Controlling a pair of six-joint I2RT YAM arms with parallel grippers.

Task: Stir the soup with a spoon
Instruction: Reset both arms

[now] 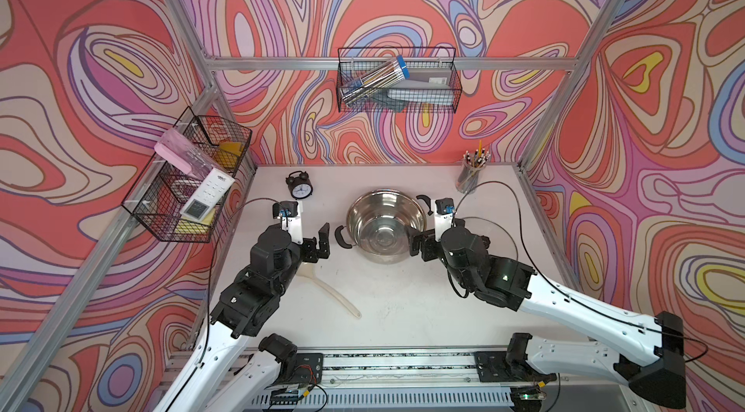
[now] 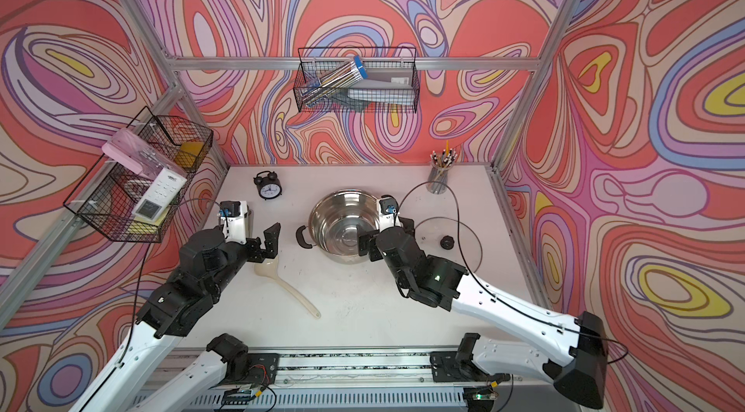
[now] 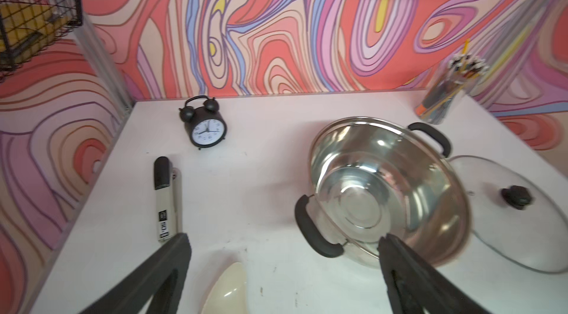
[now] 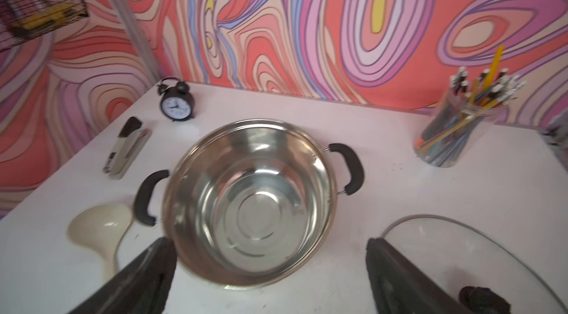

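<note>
Cream plastic on a white table: that's the spoon, lying flat with nobody holding it. Its round bowl sits just below the left end effector, showing between the two spread fingers in the left wrist view. The slim handle trails back behind that end effector, slanting toward the right arm's side. The left end effector is wide open, gripping nothing and hanging over the bowl. No finger can be seen touching it.

Just off its right finger is the steel pot, upright on the table, with one black handle turned toward that finger. The shiny bottom shows plainly. Farther ahead of the left end effector, toward the back wall, a black alarm clock stands upright.

Over to the right end effector: its fingers are spread wide too, and it holds nothing. In both top views it hangs above the pot's right-hand rim. In the right wrist view the pot fills the gap between the fingers, but neither finger can be seen touching the steel. A glass lid with a black knob lies flat on the table just to the right of this end effector, beside the pot. Ahead and to its right, a clear cup of pencils stands near the back corner. From here the spoon lies to the left, just past the pot's far handle.
</note>
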